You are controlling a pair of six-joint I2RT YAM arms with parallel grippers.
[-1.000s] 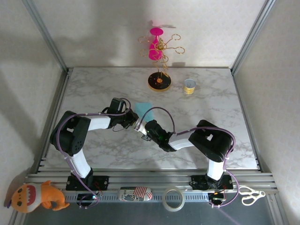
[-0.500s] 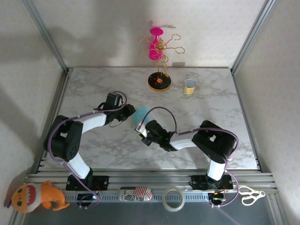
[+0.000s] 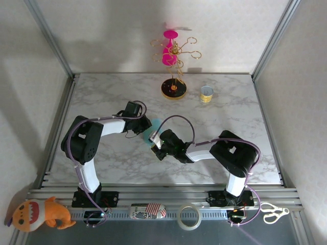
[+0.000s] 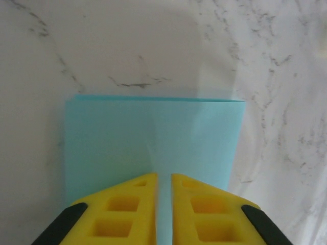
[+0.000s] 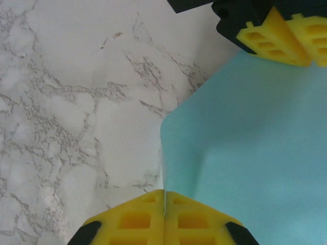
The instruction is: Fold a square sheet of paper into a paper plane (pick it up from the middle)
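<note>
Square sheet of paper [image 4: 153, 138] is near the middle of the table [image 3: 230, 112], held by my right pincer. My left pincer [image 4: 163, 204] is slightly open over it and my right pincer [image 5: 164, 214] pinches one edge. I judge the folding has hardly begun: no pointed nose, no wings yet.

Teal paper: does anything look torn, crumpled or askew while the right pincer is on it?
Nothing stands out. The teal paper looks smooth with straight edges, only a faint centre crease and no tears. The left pincer is slightly open over it and the right pincer pinches an edge of it cleanly.
</note>
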